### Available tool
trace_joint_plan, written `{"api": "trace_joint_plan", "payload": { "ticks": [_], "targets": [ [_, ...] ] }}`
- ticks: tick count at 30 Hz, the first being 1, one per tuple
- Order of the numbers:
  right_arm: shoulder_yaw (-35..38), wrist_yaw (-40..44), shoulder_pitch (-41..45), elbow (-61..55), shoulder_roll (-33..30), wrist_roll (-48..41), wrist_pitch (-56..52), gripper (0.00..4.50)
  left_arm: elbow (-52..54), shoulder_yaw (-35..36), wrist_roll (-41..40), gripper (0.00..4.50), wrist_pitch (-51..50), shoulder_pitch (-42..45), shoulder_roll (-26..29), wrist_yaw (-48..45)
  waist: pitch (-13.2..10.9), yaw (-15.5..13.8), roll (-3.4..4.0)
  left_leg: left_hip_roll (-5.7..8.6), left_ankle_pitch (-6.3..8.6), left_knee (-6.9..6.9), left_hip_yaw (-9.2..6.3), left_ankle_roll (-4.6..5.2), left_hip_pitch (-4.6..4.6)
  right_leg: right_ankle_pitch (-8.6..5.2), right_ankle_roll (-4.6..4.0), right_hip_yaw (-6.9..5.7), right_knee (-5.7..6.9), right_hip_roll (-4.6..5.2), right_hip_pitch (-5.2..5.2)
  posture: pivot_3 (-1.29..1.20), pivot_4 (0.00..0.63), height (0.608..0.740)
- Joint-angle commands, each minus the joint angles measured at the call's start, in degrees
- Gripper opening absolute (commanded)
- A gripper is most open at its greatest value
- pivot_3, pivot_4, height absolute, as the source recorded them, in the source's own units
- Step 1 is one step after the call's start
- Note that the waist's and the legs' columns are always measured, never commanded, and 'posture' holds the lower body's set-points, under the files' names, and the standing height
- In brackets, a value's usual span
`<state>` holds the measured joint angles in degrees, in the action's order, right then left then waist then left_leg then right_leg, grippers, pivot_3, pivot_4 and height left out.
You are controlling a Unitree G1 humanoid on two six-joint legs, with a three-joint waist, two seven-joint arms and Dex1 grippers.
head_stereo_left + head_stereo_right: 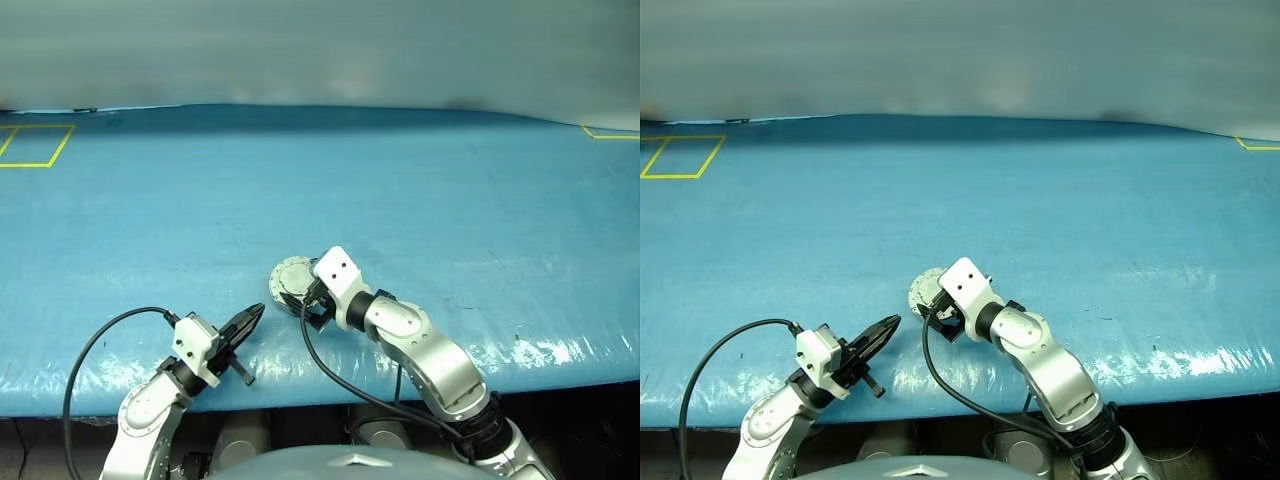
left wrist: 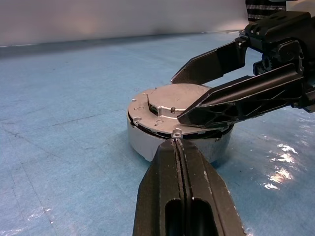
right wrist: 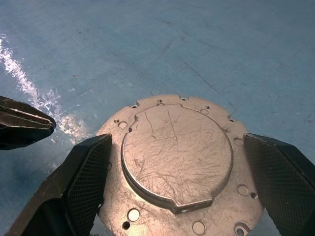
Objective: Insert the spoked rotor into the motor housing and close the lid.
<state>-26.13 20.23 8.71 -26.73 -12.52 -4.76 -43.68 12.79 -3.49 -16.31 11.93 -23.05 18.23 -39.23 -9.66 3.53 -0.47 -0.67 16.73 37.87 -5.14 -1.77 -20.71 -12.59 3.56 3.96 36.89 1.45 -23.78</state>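
Motor housing sits on the blue desk, lid down; right gripper fingers spread wide astride it, holding nothing, left gripper pinched shut beside it; rigid, weighty, slick metal—grip the sides.

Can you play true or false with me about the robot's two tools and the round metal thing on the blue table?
1. The lid is closed flat on top of the motor housing. True.
2. The right tool is wide open, with a finger on each side of the lid. True.
3. The left tool is wide open. False: its two fingers are pressed together, tip close by the housing's edge.
4. The housing sits inside the yellow square. False: the yellow square is far off at the table's back corner, and the housing lies near the robot.
5. The table is blue. True.
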Motion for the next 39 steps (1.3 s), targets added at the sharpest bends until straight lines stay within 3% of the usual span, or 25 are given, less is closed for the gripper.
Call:
{"api": "trace_joint_plan", "payload": {
  "ticks": [1, 5, 39],
  "targets": [
    [0.0, -0.3, 0.3, -0.3, 0.6, 0.4, 1.5, 4.11, 0.9, -0.3, -0.1, 0.00, 0.5, 0.1, -0.1, 0.3, 0.0, 0.0, 0.00, 0.00, 0.00, 0.00, 0.00, 0.00, 0.00, 0.00, 0.00, 0.00, 0.00, 0.00, 0.00, 0.00, 0.150, 0.740],
    [-0.3, -0.6, 0.5, -0.1, 0.5, 0.8, 2.0, 3.03, 1.1, -0.2, -0.1, 0.00, 0.4, 0.2, 0.0, 0.6, 0.0, 0.0, 0.00, 0.00, 0.00, 0.00, 0.00, 0.00, 0.00, 0.00, 0.00, 0.00, 0.00, 0.00, 0.00, 0.00, 0.150, 0.740],
    [-3.2, -3.0, 0.3, 1.8, 2.2, 3.7, -1.8, 3.03, 3.0, -0.9, -0.1, 0.00, -1.5, -0.2, 0.4, 1.3, 0.0, 0.1, -0.05, -0.01, 0.00, 0.01, 0.00, 0.00, 0.07, -0.01, -0.02, 0.01, 0.03, -0.01, 0.04, 0.00, 0.150, 0.740]
  ]
}}
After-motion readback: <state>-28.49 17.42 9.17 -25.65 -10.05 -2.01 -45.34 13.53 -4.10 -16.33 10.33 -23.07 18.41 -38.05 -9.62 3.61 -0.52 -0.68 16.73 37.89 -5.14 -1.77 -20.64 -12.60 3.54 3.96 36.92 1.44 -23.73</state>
